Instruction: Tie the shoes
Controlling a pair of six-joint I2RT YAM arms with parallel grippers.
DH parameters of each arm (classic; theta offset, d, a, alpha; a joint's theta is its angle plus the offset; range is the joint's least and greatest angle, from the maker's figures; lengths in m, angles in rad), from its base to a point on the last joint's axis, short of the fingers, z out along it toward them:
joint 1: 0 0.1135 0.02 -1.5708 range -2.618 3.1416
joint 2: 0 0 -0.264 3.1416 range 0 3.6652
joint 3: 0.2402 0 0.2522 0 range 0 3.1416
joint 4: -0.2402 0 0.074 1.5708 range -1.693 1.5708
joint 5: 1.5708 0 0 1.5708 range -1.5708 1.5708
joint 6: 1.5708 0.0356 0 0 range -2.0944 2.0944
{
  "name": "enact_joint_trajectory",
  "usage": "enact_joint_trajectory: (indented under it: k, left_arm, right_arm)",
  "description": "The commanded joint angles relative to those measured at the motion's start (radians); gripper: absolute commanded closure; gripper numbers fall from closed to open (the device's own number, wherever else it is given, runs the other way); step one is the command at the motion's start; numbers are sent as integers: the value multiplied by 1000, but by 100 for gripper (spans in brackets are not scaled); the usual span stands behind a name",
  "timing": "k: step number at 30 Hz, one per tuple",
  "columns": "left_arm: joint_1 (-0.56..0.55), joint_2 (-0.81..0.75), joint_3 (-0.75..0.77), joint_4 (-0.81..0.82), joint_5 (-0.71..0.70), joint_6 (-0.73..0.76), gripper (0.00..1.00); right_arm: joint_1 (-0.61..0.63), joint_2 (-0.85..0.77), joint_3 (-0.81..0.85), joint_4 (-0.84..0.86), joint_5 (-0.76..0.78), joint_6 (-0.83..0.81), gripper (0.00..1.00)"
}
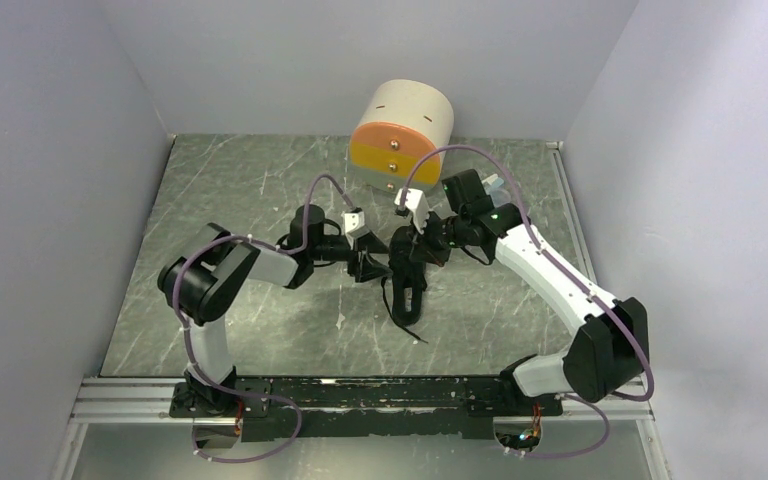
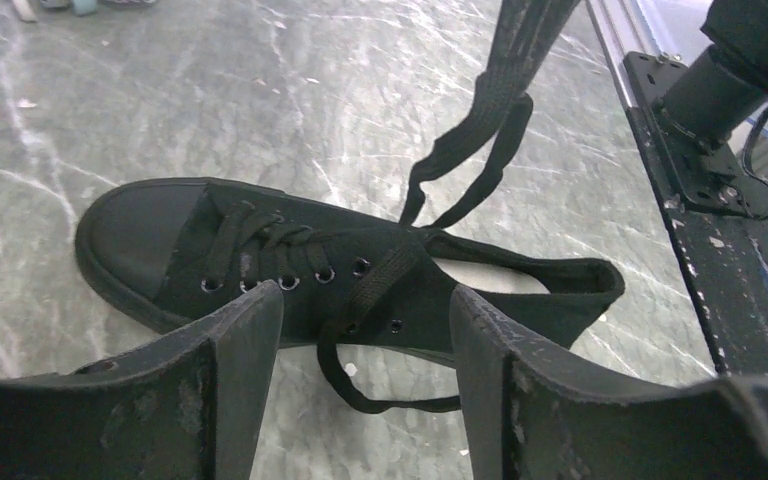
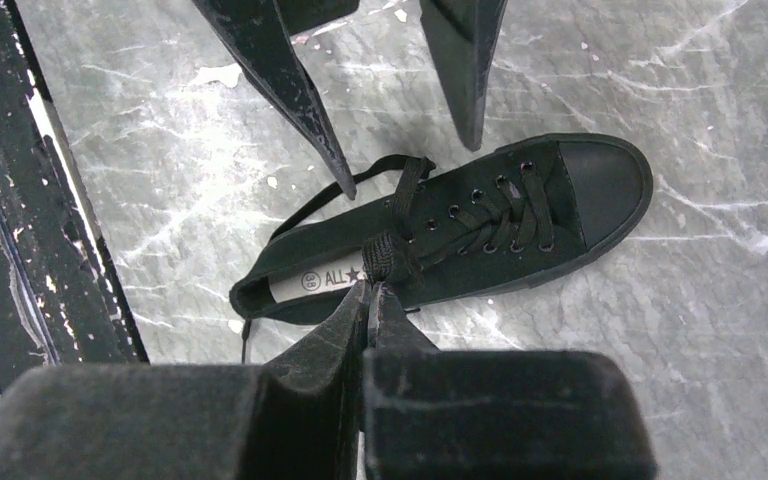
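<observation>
Although the overhead camera reduced the shoe [image 1: 407,287] to a dark sliver on the marbled table [image 1: 240,200], lying between the two grippers and nearer the arms than the round drawer box [image 1: 400,135], the wrist cameras gave far more. From the left wrist, the left gripper [image 2: 360,310] was released, its fingers [image 2: 245,360] spread wide with nothing between them, hanging over the shoe's eyelet side. A doubled lace [image 2: 490,110] rose taut from the shoe's throat and left the top of that picture, so its holder went unseen there. The right wrist view supplied it: the right gripper [image 3: 370,295] was clenched, tips pressed together on the bunched lace just above the shoe's opening. Only this view showed the printed label [image 3: 325,280] on the pale insole, and the toe pointing away from the black rail [image 3: 20,200]. The overhead showed a loose lace end [image 1: 410,330] trailing across the table toward the arm bases.
</observation>
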State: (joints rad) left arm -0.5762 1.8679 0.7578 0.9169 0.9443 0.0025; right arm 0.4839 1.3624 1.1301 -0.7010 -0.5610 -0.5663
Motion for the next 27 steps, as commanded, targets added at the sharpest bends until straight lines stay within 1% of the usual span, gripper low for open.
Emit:
enact_joint_trajectory:
  k: [1,6,8,11,13,15,18,21,25,27]
  left_arm:
    - [-7,62,26,103,85,-49,38]
    - [-12,91,67,87,94,-48,61]
    - [-18,88,83,62,100,-31,72]
    - [-28,76,90,79,104,-46,88]
    - [-39,61,90,90,106,-56,93]
    - [-48,43,80,110,101,-70,95]
    - [-59,29,51,208,81,-125,95]
    - [-80,32,43,245,65,-146,91]
    - [-95,61,35,349,56,-224,85]
    - [-101,65,27,373,54,-233,82]
  right_arm:
    - [12,22,39,21,0,-5,100]
    - [17,32,38,33,-1,-3,100]
    - [16,35,34,35,-4,-2,100]
    - [19,34,29,38,-9,-3,100]
    - [21,33,23,43,-13,-2,100]
    - [21,35,21,44,-16,0,100]
    - [26,37,23,43,-19,0,100]
    - [28,34,22,40,-14,-4,100]
    - [27,31,23,42,-20,5,100]
    - [29,28,25,43,-20,8,100]
